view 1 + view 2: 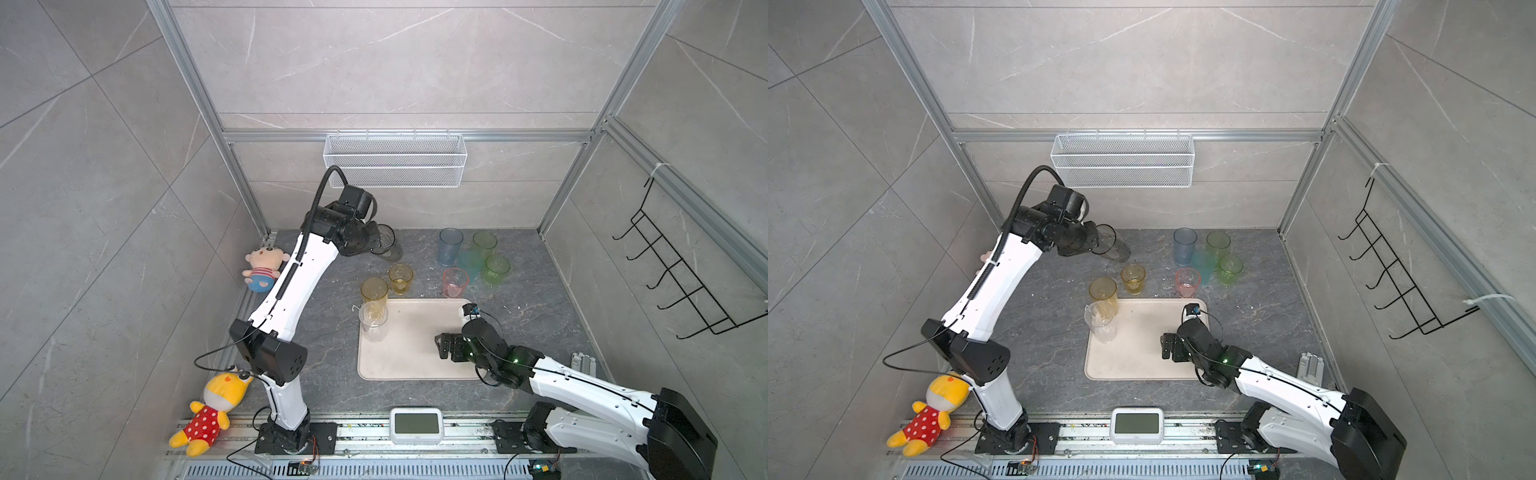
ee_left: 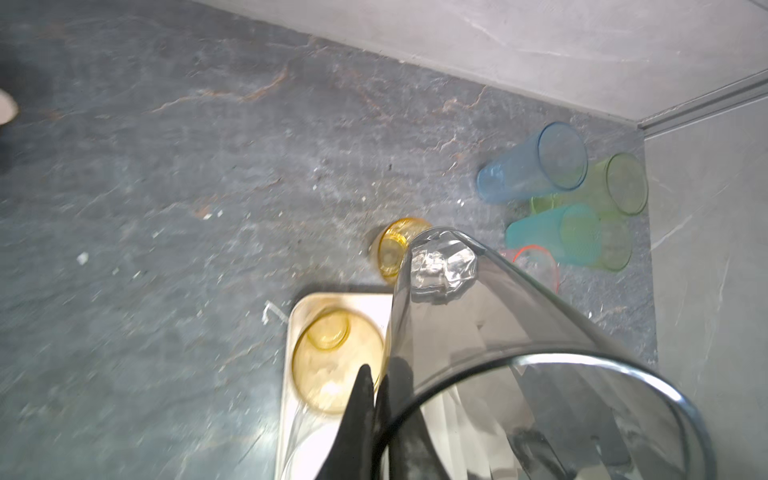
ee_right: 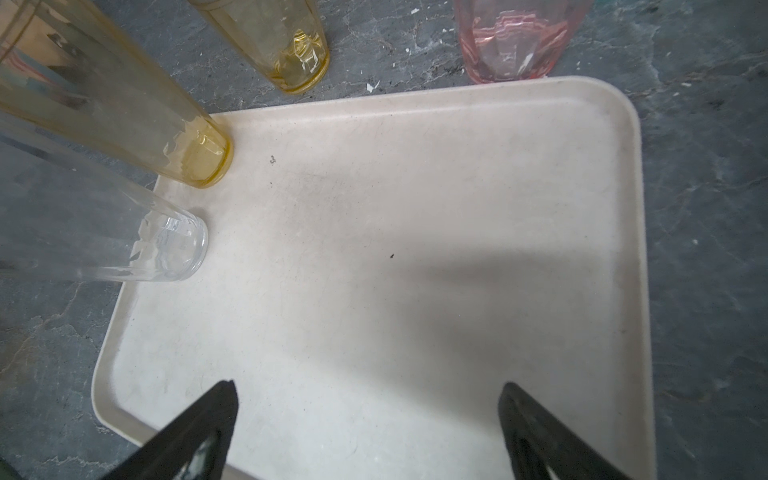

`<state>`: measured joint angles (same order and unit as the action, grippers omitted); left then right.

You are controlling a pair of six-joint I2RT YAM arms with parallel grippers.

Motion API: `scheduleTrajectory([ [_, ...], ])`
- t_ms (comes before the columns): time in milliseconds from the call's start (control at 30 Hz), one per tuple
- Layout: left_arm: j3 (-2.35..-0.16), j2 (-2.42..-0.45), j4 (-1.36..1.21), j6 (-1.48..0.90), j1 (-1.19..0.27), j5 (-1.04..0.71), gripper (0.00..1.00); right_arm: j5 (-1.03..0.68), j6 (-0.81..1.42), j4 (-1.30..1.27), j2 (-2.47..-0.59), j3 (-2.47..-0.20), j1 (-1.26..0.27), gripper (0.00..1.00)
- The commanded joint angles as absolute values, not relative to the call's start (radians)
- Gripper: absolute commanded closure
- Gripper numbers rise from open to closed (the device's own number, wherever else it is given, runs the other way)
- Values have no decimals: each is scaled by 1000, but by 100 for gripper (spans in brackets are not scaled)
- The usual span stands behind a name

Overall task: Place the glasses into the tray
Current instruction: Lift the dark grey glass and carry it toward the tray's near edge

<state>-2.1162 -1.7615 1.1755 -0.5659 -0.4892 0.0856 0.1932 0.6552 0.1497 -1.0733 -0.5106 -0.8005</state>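
My left gripper (image 2: 374,374) is shut on the rim of a smoky grey glass (image 1: 390,245), one finger inside and one outside, holding it tilted over the table's back left. The cream tray (image 1: 415,353) lies mid-table. On its left edge stand a tall amber glass (image 1: 374,293) and a clear glass (image 1: 373,322). Behind the tray, on the table, are a short yellow glass (image 1: 400,279) and a pink glass (image 1: 455,282). Blue (image 1: 450,246), teal (image 1: 469,264) and two green glasses (image 1: 497,269) cluster at the back right. My right gripper (image 1: 440,347) hangs open over the tray's right half, empty.
A white wire basket (image 1: 395,160) hangs on the back wall and a black hook rack (image 1: 681,266) on the right wall. Two plush toys (image 1: 264,268) lie along the left edge. A white device with a screen (image 1: 416,424) sits on the front rail.
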Motion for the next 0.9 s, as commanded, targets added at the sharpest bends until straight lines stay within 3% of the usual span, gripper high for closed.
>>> scheduleTrajectory([
  [0, -2090, -1640, 1283, -563, -497, 111, 100, 180, 649, 135, -1096, -536, -796, 1],
  [333, -1975, -1455, 1495, -599, -549, 145, 100, 173, 648, 143, -1126, -551, -792, 0],
  [867, -1905, -1346, 1717, -762, -802, 257, 100, 192, 661, 170, -1150, -572, -791, 1],
])
